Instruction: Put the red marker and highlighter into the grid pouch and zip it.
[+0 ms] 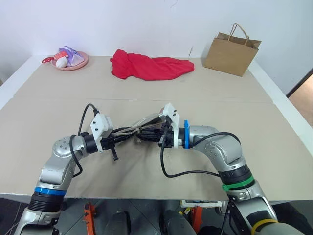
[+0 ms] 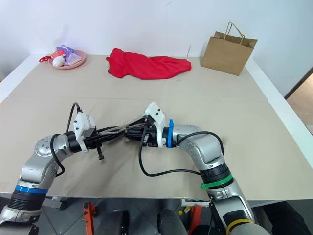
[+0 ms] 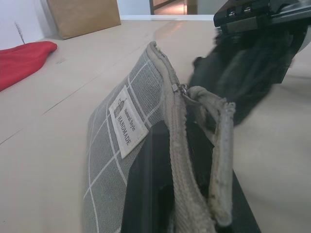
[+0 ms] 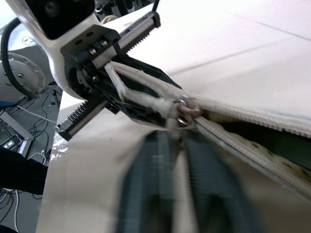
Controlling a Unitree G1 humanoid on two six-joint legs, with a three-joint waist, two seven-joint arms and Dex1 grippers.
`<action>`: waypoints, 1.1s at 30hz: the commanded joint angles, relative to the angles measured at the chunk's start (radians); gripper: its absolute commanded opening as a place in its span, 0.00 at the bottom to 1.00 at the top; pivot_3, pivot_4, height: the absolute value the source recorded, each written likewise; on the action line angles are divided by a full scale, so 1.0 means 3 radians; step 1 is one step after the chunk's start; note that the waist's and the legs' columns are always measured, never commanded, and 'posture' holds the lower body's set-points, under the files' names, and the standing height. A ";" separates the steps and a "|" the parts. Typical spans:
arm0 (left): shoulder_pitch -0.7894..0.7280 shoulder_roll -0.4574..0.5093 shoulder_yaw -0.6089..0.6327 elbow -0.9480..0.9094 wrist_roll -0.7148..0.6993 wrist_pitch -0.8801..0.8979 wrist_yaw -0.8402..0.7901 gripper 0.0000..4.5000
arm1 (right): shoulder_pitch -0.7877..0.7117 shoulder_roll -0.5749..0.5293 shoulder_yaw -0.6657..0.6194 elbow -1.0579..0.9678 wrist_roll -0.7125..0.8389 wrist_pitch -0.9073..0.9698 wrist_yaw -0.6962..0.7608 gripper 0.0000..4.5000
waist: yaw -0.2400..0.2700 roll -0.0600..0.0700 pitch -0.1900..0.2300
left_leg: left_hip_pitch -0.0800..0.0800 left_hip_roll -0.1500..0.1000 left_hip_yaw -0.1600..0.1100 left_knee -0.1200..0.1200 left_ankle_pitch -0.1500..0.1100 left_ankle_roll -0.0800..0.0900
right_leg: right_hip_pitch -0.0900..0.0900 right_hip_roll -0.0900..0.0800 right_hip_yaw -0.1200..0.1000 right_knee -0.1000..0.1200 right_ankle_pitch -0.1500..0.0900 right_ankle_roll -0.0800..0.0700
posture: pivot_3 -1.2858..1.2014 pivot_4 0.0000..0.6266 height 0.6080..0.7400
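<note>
Grid pouch spans lengthwise between left and right grippers.

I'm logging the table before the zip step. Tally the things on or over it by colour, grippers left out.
Grey: 1, the grid pouch
Red: 1, the red cloth
Brown: 1, the paper bag
Pink: 1, the plate, holding small items I can't count apart
Total: 4
</note>
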 commanded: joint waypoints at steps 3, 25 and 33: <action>-0.0044 -0.0004 0.0015 -0.0041 -0.0007 -0.0084 -0.0005 0.00 | -0.0109 0.0086 0.0004 -0.0008 0.0005 -0.0092 0.0020 0.03 | 0.0000 0.0000 0.0000 | 0.0000 0.0000 0.0000 0.0000 0.0000 0.0000 | 0.0000 0.0000 -0.0001 0.0000 0.0000 0.0000 | 0.52 0.24 1.00; -0.0026 0.0033 0.0000 -0.0057 -0.0039 -0.0077 -0.0004 0.00 | 0.0049 -0.1422 -0.0607 0.0676 -0.0370 -0.0883 0.0622 0.03 | 0.0007 -0.0001 0.0001 | -0.0002 -0.0003 0.0001 -0.0001 0.0000 0.0000 | 0.0000 -0.0002 0.0000 -0.0003 -0.0002 0.0002 | 0.52 0.24 1.00; -0.0051 0.0042 0.0008 -0.0035 -0.0045 -0.0089 -0.0013 0.00 | 0.0142 -0.1437 -0.0567 0.0656 -0.0284 -0.0978 0.0832 0.03 | 0.0007 -0.0001 0.0001 | -0.0003 -0.0004 0.0001 -0.0001 0.0000 0.0000 | 0.0000 -0.0003 0.0001 -0.0004 -0.0002 0.0002 | 0.52 0.24 1.00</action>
